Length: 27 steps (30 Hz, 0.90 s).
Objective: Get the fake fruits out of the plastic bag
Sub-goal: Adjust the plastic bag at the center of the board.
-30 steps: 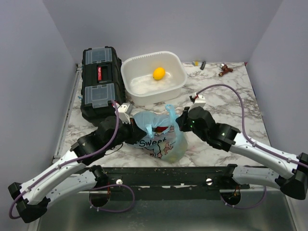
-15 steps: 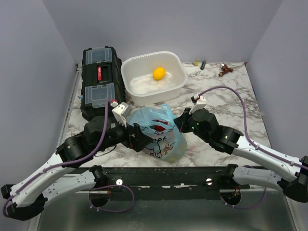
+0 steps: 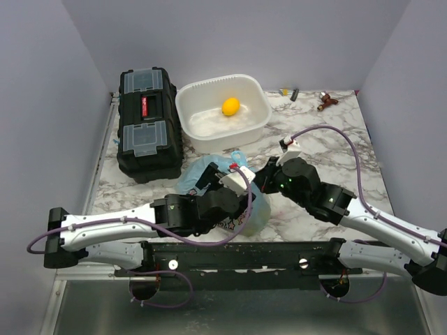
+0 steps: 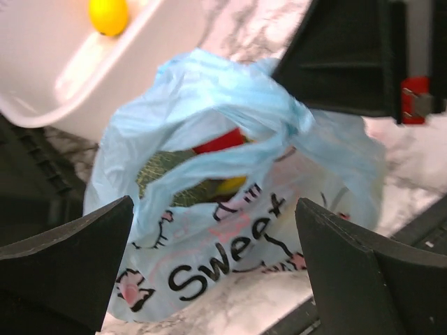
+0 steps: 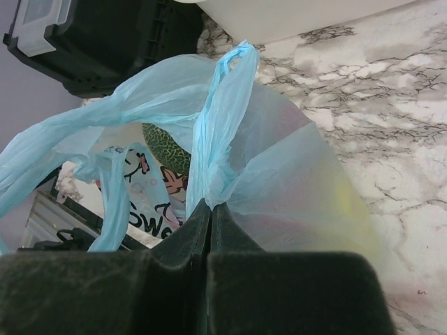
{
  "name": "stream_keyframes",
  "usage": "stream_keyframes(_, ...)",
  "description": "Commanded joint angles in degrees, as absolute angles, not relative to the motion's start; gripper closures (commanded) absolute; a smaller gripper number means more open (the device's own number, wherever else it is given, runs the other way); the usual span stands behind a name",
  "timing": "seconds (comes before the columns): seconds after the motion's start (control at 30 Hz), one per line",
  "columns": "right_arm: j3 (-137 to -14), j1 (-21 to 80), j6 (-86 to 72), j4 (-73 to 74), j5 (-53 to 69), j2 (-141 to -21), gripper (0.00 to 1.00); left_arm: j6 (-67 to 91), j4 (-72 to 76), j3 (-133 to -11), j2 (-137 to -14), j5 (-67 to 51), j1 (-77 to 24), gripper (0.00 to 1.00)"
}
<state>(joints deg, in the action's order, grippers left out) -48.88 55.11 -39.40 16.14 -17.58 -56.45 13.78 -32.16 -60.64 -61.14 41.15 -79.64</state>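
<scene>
The left claw (image 4: 215, 209) stands wide, one finger on either side of the plastic bag (image 4: 230, 118) just ahead of it, gripping nothing. In the bag's mouth, between and just beyond those fingers, lie a red piece (image 4: 220, 142), a netted green melon (image 4: 164, 174) and a bit of yellow fruit (image 4: 229, 185). The right claw (image 5: 209, 213) is pinched tight on a twisted handle of the bag, which rises straight from its fingertips. Past the bag from the left claw, a white tub (image 4: 140, 56) holding a lemon (image 4: 108, 14) stands on the marble bench (image 3: 314, 132).
</scene>
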Motion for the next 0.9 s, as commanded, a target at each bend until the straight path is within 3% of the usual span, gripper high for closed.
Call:
stream_keyframes(0.0, -48.0, 55.2, -41.3, 15.3, -16.2, -54.9, 0.99, 8.8, -25.2, -63.1, -67.0, 57.0, -79.8, 0.01)
stream_keyframes(0.13, -47.8, 55.2, -41.6, 15.8, -16.4, -54.3, 0.99, 15.9, -33.5, -70.1, -73.5, 62.0, -77.3, 0.01)
stream_keyframes(0.2, -47.7, 55.3, -41.8, 15.9, -16.4, -54.0, 0.99, 19.3, -38.2, -73.0, -75.4, 60.8, -75.4, 0.08)
stream_keyframes(0.33, -47.2, 55.2, -42.9, 16.2, -16.1, -53.2, 0.99, 20.1, -39.0, -73.6, -73.9, 52.7, -71.1, 0.5)
stream_keyframes(0.4, -46.7, 55.2, -43.7, 16.1, -15.6, -52.9, 0.99, 19.7, -36.6, -71.7, -70.9, 46.5, -68.6, 0.8)
stream_keyframes(0.47, -45.7, 55.2, -44.5, 16.0, -15.6, -52.5, 0.99, 19.7, -33.3, -68.6, -66.4, 40.5, -66.5, 0.95)
stream_keyframes(0.63, -44.6, 55.2, -45.2, 16.6, -17.6, -53.2, 0.99, 21.1, -27.0, -60.8, -55.3, 28.1, -61.8, 1.0)
stream_keyframes(0.87, -46.8, 55.2, -44.3, 18.0, -22.6, -55.7, 0.99, 31.0, -33.0, -57.7, -46.4, 27.4, -57.1, 1.0)
